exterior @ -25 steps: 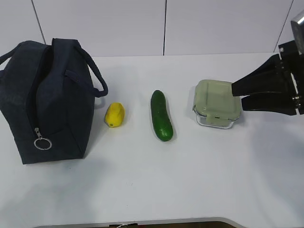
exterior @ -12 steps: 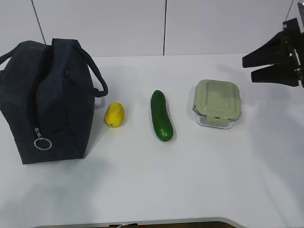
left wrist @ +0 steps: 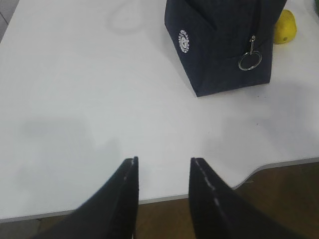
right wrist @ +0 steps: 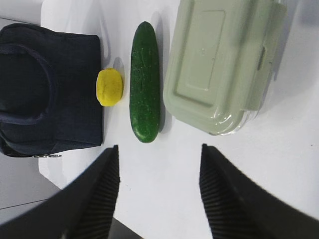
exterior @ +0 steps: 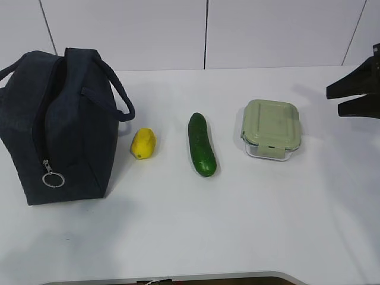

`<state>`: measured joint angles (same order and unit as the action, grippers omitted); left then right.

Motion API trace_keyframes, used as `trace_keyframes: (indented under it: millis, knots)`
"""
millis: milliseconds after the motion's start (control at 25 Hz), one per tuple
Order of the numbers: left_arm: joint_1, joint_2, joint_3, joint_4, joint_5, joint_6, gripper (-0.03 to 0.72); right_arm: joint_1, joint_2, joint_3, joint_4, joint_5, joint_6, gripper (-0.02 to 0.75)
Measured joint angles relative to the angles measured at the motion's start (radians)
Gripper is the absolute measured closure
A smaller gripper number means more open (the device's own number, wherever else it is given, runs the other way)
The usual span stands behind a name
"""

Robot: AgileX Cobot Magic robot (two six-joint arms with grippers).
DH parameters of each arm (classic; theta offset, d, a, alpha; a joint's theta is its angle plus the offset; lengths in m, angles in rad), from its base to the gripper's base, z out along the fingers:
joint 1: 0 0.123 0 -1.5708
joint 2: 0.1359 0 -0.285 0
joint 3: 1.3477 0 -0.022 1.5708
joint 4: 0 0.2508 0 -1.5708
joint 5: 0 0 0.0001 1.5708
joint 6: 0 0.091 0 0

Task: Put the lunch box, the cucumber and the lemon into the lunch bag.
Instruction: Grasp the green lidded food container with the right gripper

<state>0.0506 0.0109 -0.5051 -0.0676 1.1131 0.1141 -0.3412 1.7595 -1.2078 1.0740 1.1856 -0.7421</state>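
Note:
The navy lunch bag (exterior: pixel 56 124) stands at the table's left, its zipper ring (exterior: pixel 52 178) hanging on the near side. Right of it lie the yellow lemon (exterior: pixel 143 143), the dark green cucumber (exterior: pixel 202 144) and the lunch box (exterior: pixel 271 129) with its sage-green lid. My right gripper (exterior: pixel 331 100) is open and empty at the far right edge, above and apart from the lunch box (right wrist: pixel 219 64). The right wrist view also takes in the cucumber (right wrist: pixel 145 82), lemon (right wrist: pixel 109 87) and bag (right wrist: pixel 47 89). My left gripper (left wrist: pixel 163 162) is open and empty over the table's near-left edge, short of the bag (left wrist: pixel 224 42).
The white table (exterior: pixel 196 219) has bare surface in front of the objects. Its front edge (left wrist: pixel 209 191) shows under my left gripper, with brown floor beyond. A white panelled wall (exterior: pixel 208 32) stands behind.
My right gripper has drawn back from the lunch box's right side, moving right toward the frame edge. The lunch box, cucumber, lemon and bag have stayed put.

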Motion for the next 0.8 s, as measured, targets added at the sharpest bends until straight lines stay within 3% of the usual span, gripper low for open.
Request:
trace_keyframes:
  millis: [400,800]
  knots:
    - [0.000,0.000,0.000,0.000,0.000,0.000,0.446,-0.001,0.002,0.000,-0.055,-0.079,0.013,0.316]
    - [0.000,0.000,0.000,0.000,0.000,0.000,0.446,-0.001,0.074,-0.001,0.003,-0.111,0.004,0.200]
